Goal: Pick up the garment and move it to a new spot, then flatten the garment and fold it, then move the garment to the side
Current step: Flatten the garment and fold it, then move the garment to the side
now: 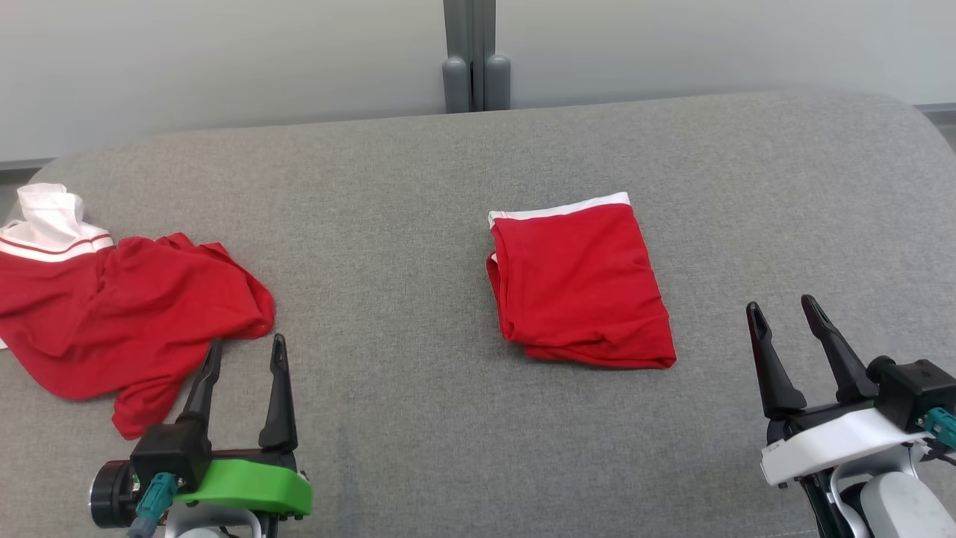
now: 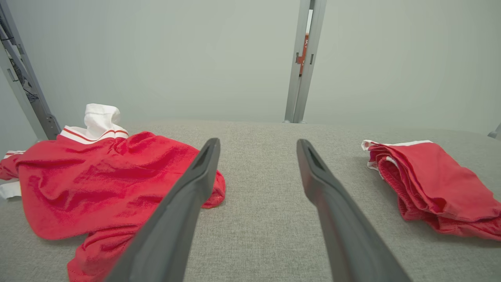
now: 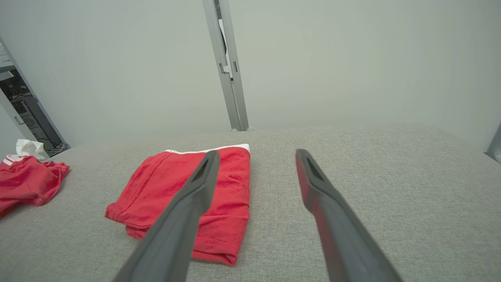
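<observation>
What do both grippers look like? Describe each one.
Left gripper: two long, dark, tapering fingers on a black block, bright green mount, teal cable connector. Right gripper: identical dark fingers, white mount, teal connector, pale rounded forearm behind.

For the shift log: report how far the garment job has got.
Done: the folded garment lies as a tidy red rectangle on the grey surface. In hand: nothing; the left claw and right claw are both open and empty. Left: the crumpled garment at the robot's left is unflattened and unfolded; the folded one may yet need shifting aside.
</observation>
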